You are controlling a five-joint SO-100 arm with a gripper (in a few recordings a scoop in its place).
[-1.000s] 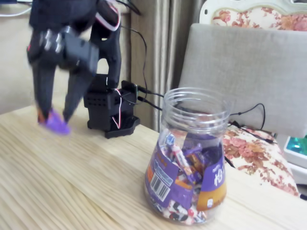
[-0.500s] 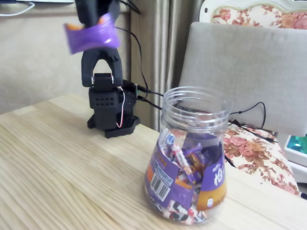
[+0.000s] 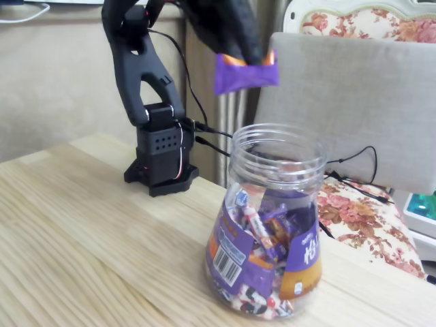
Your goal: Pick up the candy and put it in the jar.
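Above the open jar (image 3: 276,225), the hand (image 3: 240,53) grips the candy (image 3: 246,73), chair (image 3: 354,109) behind.

The candy (image 3: 246,72) hangs in the claw (image 3: 240,49) above the jar (image 3: 269,225) on the table (image 3: 88,238).

One loose candy (image 3: 246,70) is in the air — a single purple-wrapped sweet with orange at its upper corners. One clear jar (image 3: 274,225) stands on the one wooden table (image 3: 88,252), with many wrapped sweets inside — too heaped to count. There is one black arm (image 3: 146,75) with one gripper (image 3: 242,48), and one grey chair back (image 3: 354,102).
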